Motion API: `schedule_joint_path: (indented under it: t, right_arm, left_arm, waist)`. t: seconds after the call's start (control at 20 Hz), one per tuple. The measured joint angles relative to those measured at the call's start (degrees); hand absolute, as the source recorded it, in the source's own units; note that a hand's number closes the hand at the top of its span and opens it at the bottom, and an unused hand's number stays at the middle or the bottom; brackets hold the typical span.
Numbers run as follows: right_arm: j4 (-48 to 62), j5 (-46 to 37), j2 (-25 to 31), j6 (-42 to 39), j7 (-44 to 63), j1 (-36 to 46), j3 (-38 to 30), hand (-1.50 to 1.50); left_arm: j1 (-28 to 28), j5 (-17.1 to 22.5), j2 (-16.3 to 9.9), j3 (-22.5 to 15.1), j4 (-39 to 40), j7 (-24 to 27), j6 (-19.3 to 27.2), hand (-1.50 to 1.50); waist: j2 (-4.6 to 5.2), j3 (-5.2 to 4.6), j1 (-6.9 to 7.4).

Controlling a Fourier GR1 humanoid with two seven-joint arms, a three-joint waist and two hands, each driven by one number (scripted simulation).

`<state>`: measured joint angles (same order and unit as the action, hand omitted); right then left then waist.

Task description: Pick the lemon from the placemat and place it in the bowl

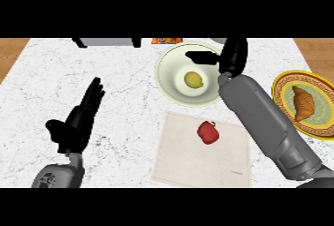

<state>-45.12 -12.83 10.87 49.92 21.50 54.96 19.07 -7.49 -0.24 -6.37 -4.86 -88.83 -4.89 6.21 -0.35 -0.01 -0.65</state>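
Now oval lemon (193, 80) in round bowl (171, 82)

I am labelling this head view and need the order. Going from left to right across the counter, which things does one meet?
Left hand → placemat with a red pepper → right forearm → plate holding a croissant.

A yellow lemon (193, 80) lies in the pale cream bowl (171, 84). The red pepper (208, 132) sits on a beige placemat (189, 163). The tabletop (117, 75) is white marble with grey veins.
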Motion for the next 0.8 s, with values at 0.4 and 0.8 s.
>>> schedule_joint_path:
  t: [0.4, 0.8]
  right_arm:
    - [-24.3, 1.7, 3.6, -2.2, 2.0, -15.9, -0.4, -1.50]
    - [-40.3, 0.9, 5.4, -7.2, 1.1, -29.9, -1.0, -1.50]
  left_arm:
    - [-0.8, -1.2, 1.5, -0.3, 0.8, -0.4, 1.0, 0.00]
    - [1.0, -0.6, 0.7, 0.6, -1.2, -0.3, -1.2, 0.00]
  waist:
    - [-0.04, 0.00, -0.44]
    - [0.18, 0.00, 0.29]
